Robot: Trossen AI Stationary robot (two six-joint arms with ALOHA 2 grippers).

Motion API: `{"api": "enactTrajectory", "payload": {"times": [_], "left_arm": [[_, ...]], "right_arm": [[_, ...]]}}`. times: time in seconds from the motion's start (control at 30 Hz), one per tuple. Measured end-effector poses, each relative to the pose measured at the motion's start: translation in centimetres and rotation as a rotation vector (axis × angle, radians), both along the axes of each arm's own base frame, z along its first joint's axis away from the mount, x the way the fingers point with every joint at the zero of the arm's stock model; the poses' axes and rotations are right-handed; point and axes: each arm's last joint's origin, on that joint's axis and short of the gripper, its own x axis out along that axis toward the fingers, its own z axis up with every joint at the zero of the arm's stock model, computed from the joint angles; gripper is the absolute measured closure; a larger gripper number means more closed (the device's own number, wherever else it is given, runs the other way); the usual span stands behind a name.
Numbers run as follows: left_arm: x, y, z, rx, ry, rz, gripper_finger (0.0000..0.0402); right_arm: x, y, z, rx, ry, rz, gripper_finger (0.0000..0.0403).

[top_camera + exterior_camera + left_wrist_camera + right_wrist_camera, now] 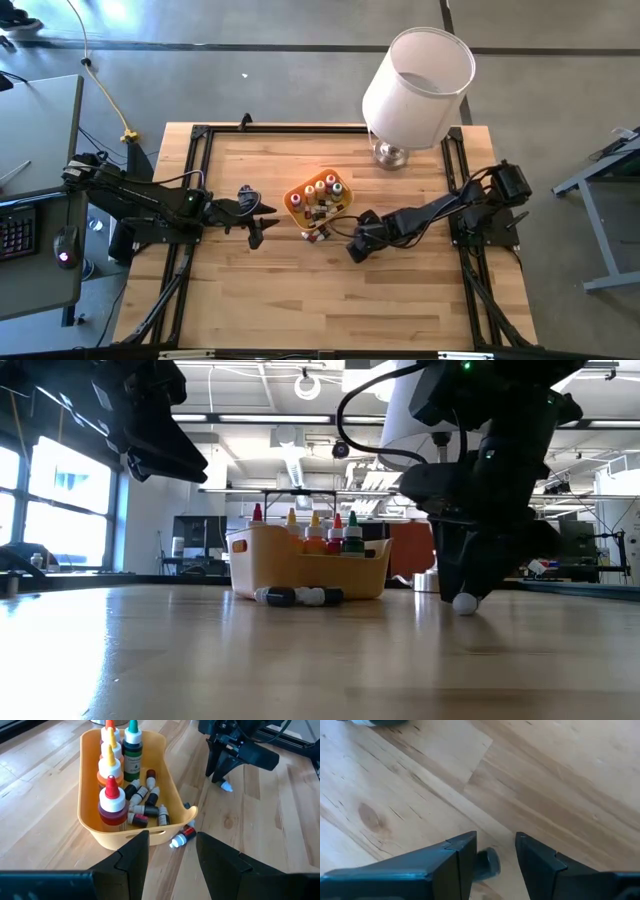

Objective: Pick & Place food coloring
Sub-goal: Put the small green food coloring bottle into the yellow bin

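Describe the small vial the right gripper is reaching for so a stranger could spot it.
Find the orange tray mid-table. Past the vials lying by its front wall, the right gripper stands with fingertips on the wood. The vial between them lies alone, away from the others, its white tip showing.

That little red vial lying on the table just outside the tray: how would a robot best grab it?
Probably across the middle of its body, from straight above. The red vial lies flat on its side, so fingers should straddle its width; the tray wall sits close, leaving little sideways room.
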Motion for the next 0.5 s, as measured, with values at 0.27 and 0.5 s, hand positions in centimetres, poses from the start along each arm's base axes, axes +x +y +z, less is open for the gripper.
{"api": "enactTrajectory", "payload": {"times": [0.27, 0.5], "left_arm": [[0.0, 0.0, 0.0, 0.0, 0.001, -0.001, 0.0241], [0.0, 0.0, 0.0, -0.001, -0.003, -0.001, 0.0241]], "right_arm": [[-0.3, 0.1, 0.3, 0.016, 0.014, 0.051, 0.0272], [-0.8, -0.3, 3.4, -0.107, -0.093, 0.296, 0.0272]]}}
